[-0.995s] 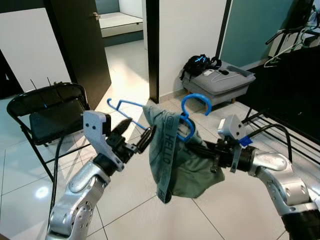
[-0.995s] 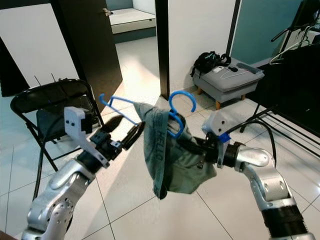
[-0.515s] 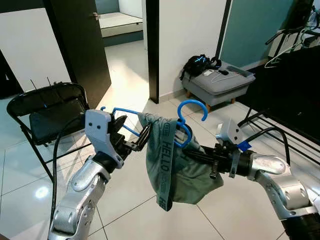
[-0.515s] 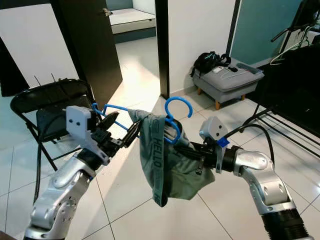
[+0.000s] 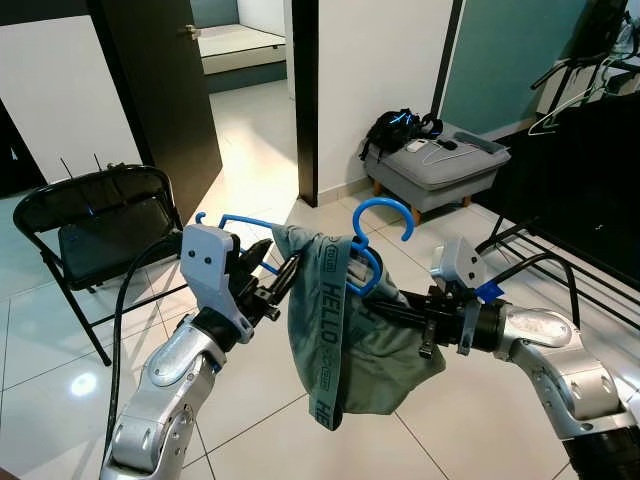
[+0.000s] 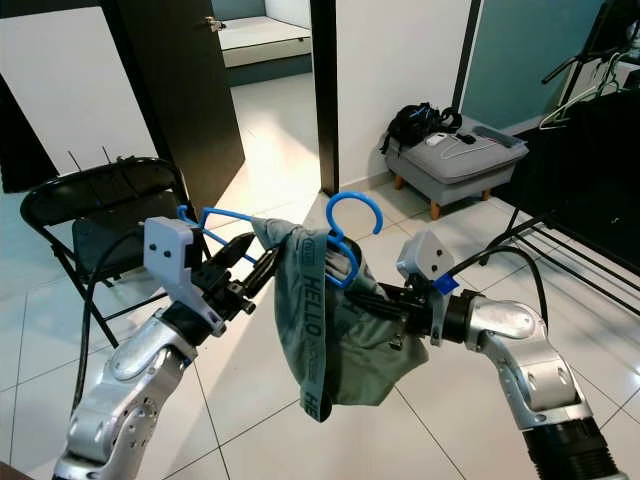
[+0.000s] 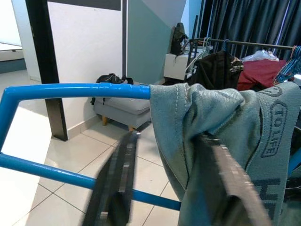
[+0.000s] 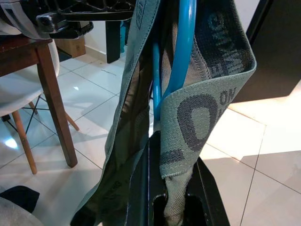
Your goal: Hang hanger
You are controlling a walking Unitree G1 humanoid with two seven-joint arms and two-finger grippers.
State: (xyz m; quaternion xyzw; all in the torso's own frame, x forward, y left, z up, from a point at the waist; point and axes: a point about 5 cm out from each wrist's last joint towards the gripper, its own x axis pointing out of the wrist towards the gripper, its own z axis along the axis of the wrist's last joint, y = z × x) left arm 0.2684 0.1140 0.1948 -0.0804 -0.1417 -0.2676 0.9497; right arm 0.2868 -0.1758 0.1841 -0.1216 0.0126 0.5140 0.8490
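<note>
A blue plastic hanger [image 5: 384, 208] hangs in the air before me, with a grey-green garment [image 5: 345, 335] draped over it. My right gripper [image 5: 388, 298] is shut on the hanger just below its hook, pinching the garment's lettered band [image 8: 200, 110] with it. My left gripper [image 5: 278, 274] is open at the hanger's left arm [image 7: 70, 90]. Its fingers [image 7: 115, 186] stand on either side of the hanger's lower bar and the garment's edge. The hook points up, free of any rail.
A black folding chair [image 5: 100, 215] stands at the left, a dark door [image 5: 160, 90] behind it. A grey footstool [image 5: 440, 165] with a black bag sits by the wall. On the right stands a clothes rack [image 5: 585, 75] with dark clothes and low bars.
My left gripper has stayed at the hanger's left arm. The hanger and garment have shifted slightly left and lower.
</note>
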